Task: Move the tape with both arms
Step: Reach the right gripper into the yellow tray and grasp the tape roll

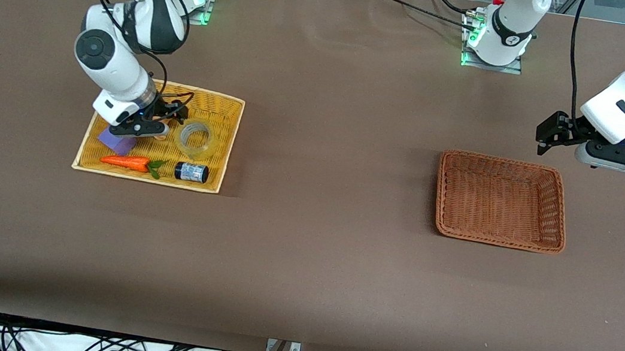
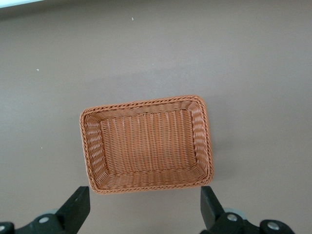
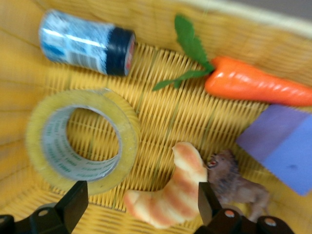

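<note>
The tape (image 1: 196,139), a clear yellowish ring, lies flat in the yellow woven tray (image 1: 211,94) toward the right arm's end of the table. In the right wrist view the tape (image 3: 80,139) is beside a croissant (image 3: 170,190). My right gripper (image 1: 174,114) is low over the tray and open. Its fingertips (image 3: 140,204) straddle the croissant and the edge of the tape and hold nothing. My left gripper (image 1: 545,140) is open and empty, up over the table just off the rim of the brown basket (image 1: 507,163); in the left wrist view it (image 2: 145,209) is over bare table beside the basket (image 2: 146,104).
The tray also holds a dark jar with a patterned label (image 1: 191,172), a toy carrot (image 1: 126,162), a purple block (image 1: 116,142) and a small brown lion figure (image 3: 239,187). The brown basket has nothing in it.
</note>
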